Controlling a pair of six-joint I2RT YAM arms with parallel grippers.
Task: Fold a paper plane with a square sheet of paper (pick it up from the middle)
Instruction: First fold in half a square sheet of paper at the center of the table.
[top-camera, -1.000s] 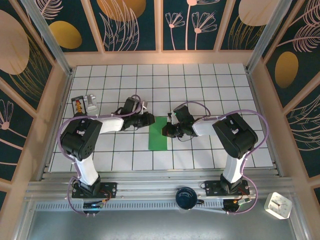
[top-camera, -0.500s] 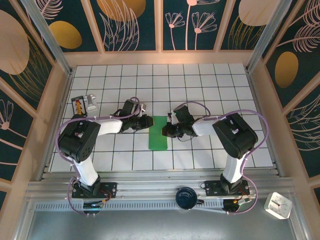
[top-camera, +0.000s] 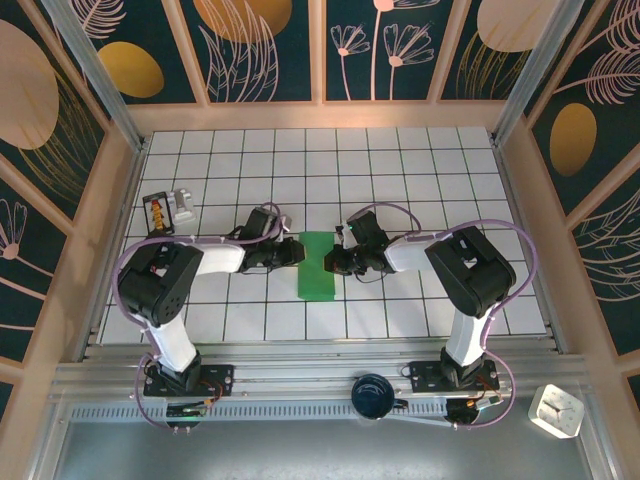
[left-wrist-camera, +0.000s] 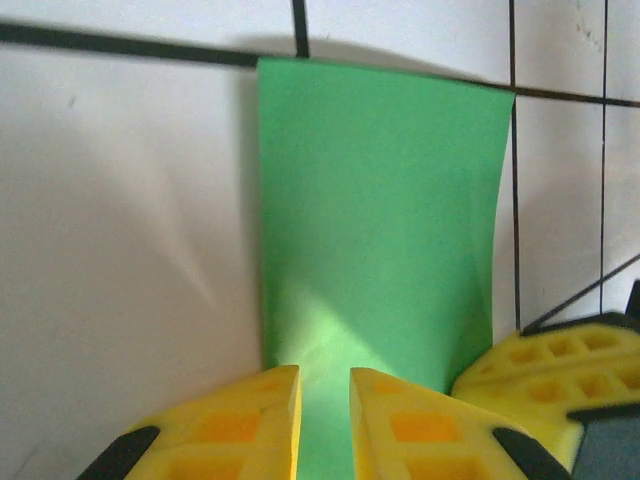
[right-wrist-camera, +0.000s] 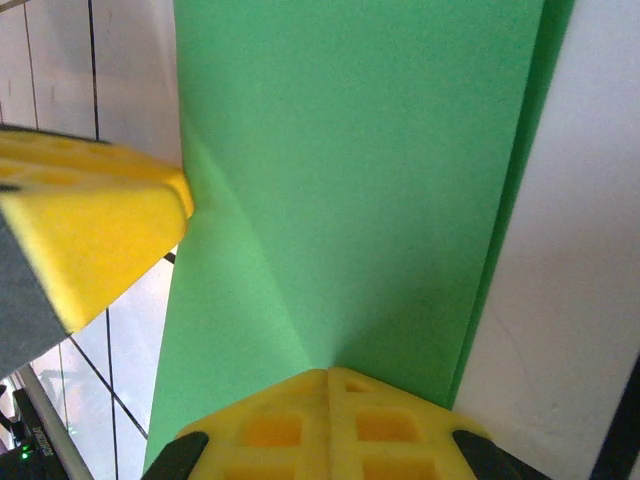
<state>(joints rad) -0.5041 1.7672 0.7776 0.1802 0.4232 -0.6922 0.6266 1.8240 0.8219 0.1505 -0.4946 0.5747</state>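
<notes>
From the left wrist, the paper's (left-wrist-camera: 380, 200) near end is hidden under the left gripper (left-wrist-camera: 325, 420), whose fingers run off the bottom edge. A finger (left-wrist-camera: 545, 365) of the right gripper (right-wrist-camera: 328, 375) is cut by the corner there. From the right wrist, the paper runs past the top edge, and a left gripper finger (right-wrist-camera: 90, 220) is blurred and cut by the left edge. Whether the right gripper's closed tips pinch the paper or only press it cannot be told. From above, a yellow and grey thing (top-camera: 168, 209) is too small to name

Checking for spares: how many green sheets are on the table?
1: the sheet, folded into a narrow strip, at the middle of the table. Another could hide beneath it.
</notes>
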